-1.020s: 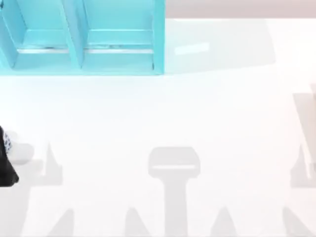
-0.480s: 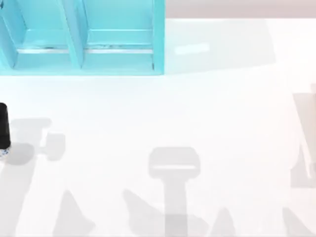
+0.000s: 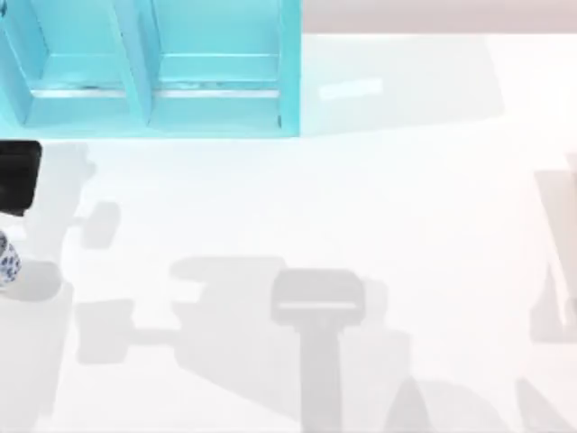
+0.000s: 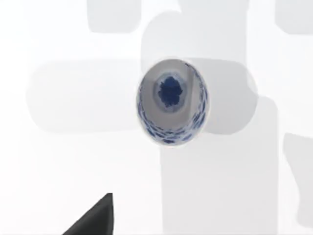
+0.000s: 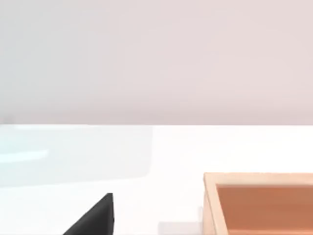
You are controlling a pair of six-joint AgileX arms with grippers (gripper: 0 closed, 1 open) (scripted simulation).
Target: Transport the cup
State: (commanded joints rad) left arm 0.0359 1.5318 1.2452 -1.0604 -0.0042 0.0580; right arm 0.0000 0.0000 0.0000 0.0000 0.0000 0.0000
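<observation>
Porcelain-white with blue painting, the cup (image 3: 7,263) sits on the surface (image 3: 361,198) at the far left edge of the top view, about mid-height, partly cut off by the frame. Above it in that view a black block at the left edge is the left arm (image 3: 18,176); its end effector is over that area, but whether its fingers are spread or pressed together I cannot tell. The turquoise shelf (image 3: 149,68) fills the upper left of the frame, well apart from the cup.

The step in hand looks like lining up over the cup before a grasp. To do it well, centre the cup under the wrist, then descend straight, fingers astride the rounded wall, and close gently: glazed porcelain is likely slick and could tip or slide if nudged from one side.

The left wrist view looks straight down into the cup (image 4: 172,102), upright, mouth open, with a blue mark on its inner bottom, detail the top view cuts off. The right wrist view shows an orange-brown box (image 5: 261,203) at its lower right, with the right arm apparently parked; its end effector's state I cannot tell either
</observation>
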